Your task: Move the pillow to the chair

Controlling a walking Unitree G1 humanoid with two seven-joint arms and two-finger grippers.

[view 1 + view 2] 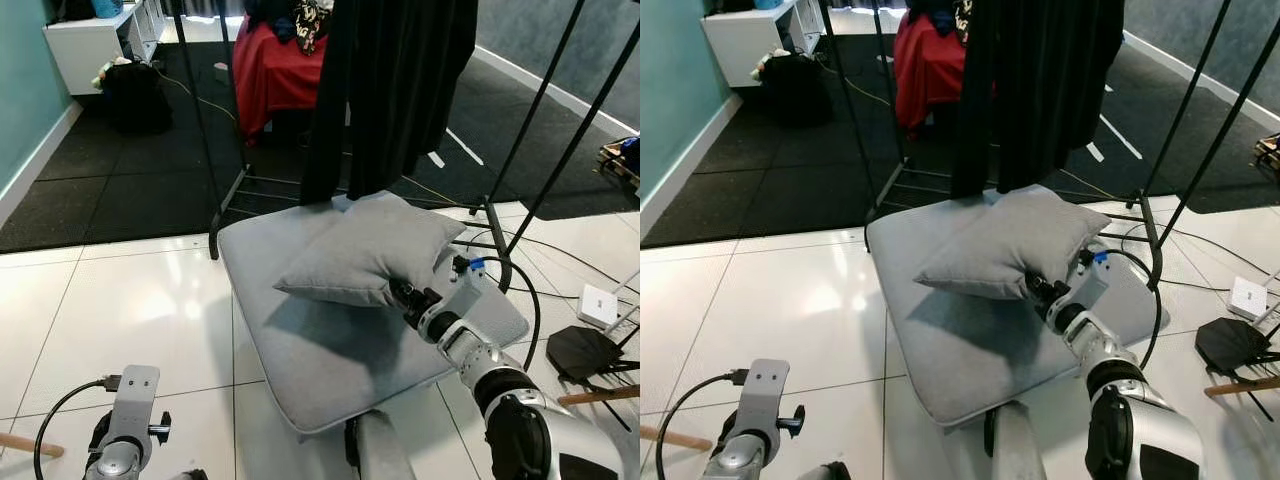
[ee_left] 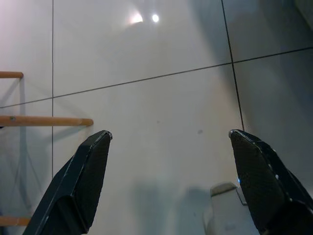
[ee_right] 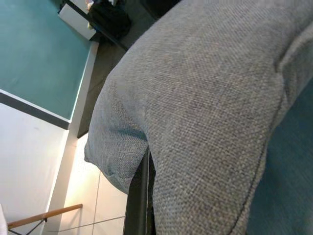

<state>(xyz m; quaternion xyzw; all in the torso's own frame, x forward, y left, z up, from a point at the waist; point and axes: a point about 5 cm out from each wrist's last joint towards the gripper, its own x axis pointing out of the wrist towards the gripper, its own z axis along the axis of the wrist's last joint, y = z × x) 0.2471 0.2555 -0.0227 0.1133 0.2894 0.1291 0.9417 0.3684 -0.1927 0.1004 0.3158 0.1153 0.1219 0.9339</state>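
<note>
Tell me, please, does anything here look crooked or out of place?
The grey pillow sits askew: the right gripper pinches its near edge, so that side is puckered and raised above the grey seat cushion. Cables trail loosely on the floor beside it.

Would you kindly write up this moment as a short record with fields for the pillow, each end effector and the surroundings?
pillow: grey pillow, lying on the grey seat cushion
right end effector: right end effector at the pillow's near edge, fingers shut on the fabric
left end effector: left end effector idle, low over the white tile floor, fingers open
surroundings: black cloth hanging behind the cushion; red cloth farther back
</note>
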